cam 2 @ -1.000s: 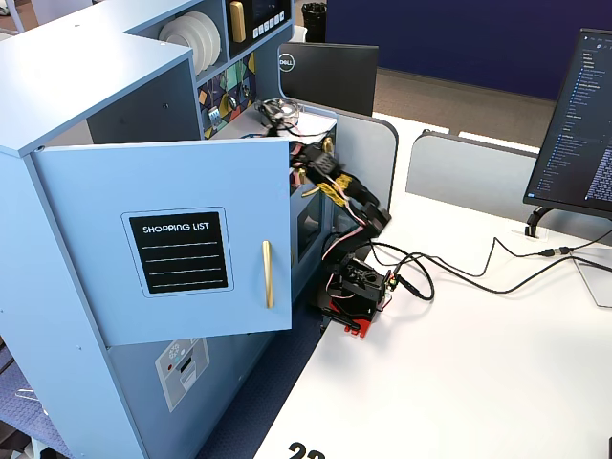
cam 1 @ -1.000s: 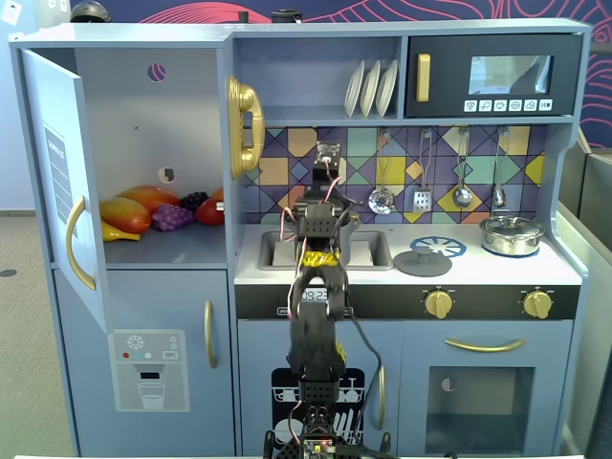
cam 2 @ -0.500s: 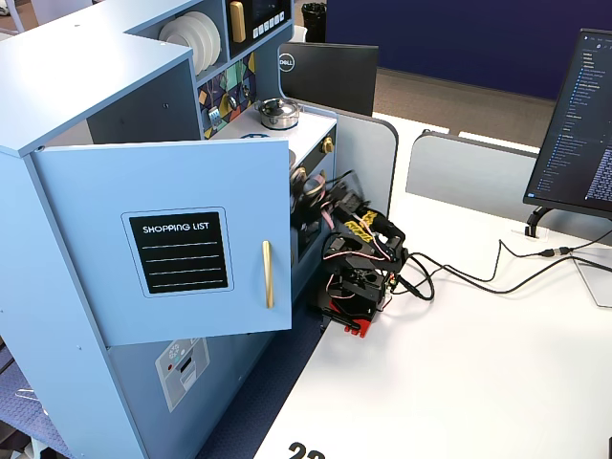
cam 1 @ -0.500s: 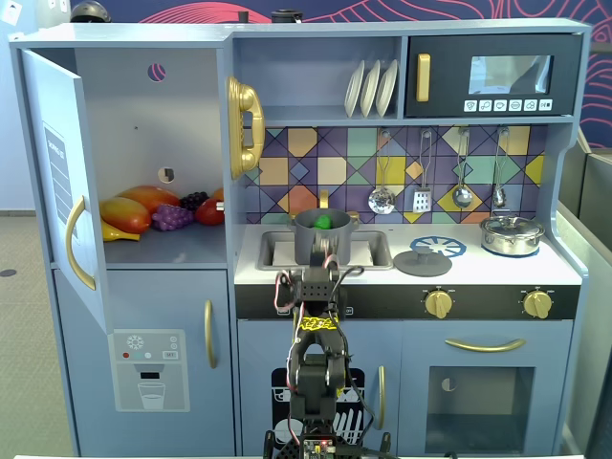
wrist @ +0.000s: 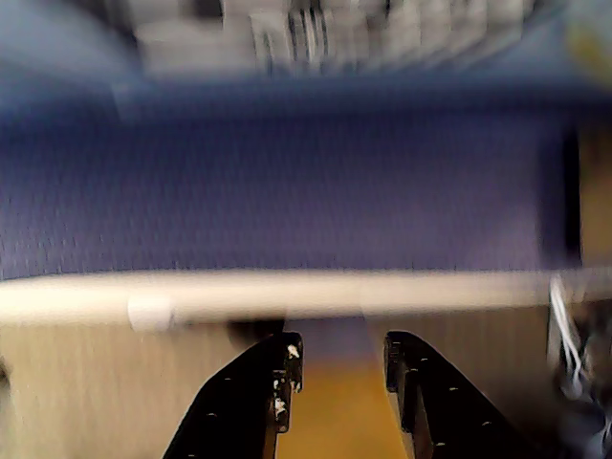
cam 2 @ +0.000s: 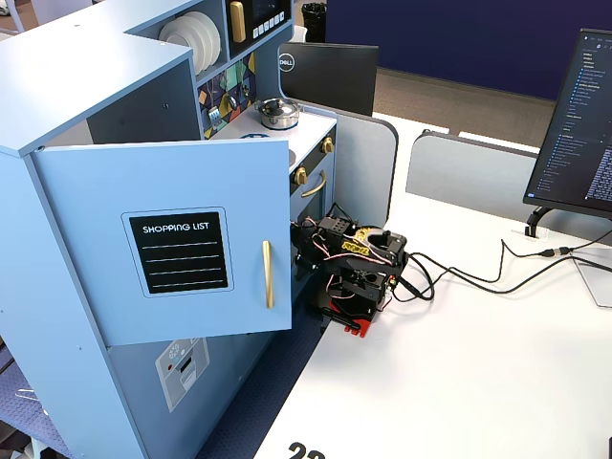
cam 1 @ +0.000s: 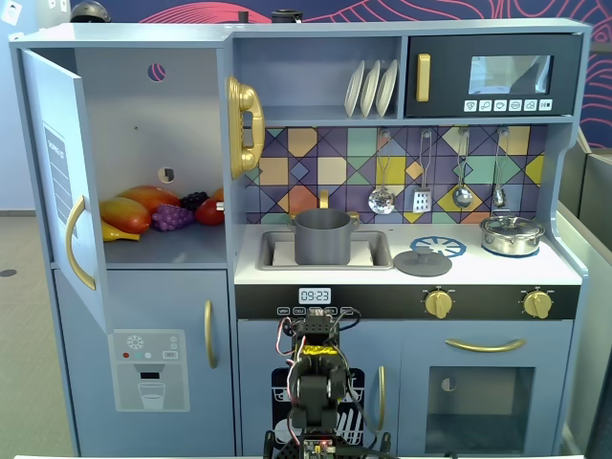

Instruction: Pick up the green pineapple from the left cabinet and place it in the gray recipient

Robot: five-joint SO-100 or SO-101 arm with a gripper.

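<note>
While open, claw below gray recipient

The toy kitchen is faced head-on in a fixed view, at mid distance. It is seen from its left, raised and farther back, in a fixed view. Both share the folded arm. The wrist view is blurred, close, looking past the gripper.

Arm folded low and compact, claw empty, jaws slightly parted, wrist view blurred

Left cabinet open; gray recipient (upright) in sink.
</note>
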